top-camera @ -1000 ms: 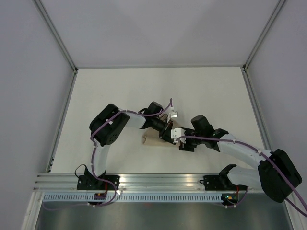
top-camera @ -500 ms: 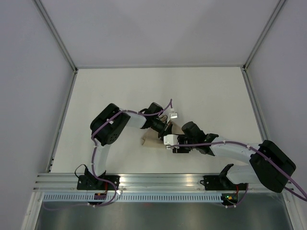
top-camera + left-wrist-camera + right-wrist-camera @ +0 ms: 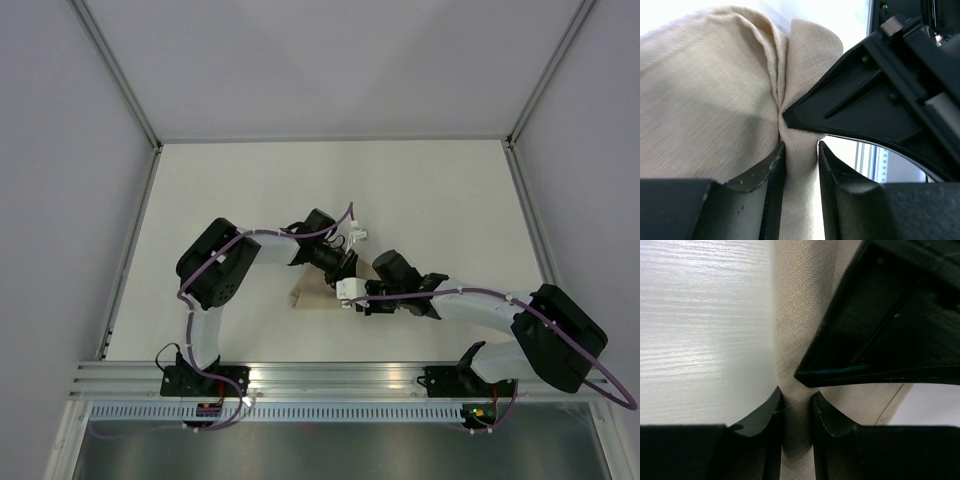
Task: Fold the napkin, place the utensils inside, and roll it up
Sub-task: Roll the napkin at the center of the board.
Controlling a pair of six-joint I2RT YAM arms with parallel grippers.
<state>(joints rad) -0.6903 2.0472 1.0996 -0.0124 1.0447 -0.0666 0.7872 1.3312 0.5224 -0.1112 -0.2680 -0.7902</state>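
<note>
Left wrist: your left gripper (image 3: 801, 155) is letting go and your right gripper (image 3: 797, 402) pinches the napkin (image 3: 710, 100), bulging toward ten o'clock; likely light, limp cloth, best held by gathered folds.

A white desk (image 3: 430, 190) sits between plain grey walls (image 3: 60, 200) on three sides, with a grooved aluminium rail (image 3: 340, 375) along its near edge.
</note>
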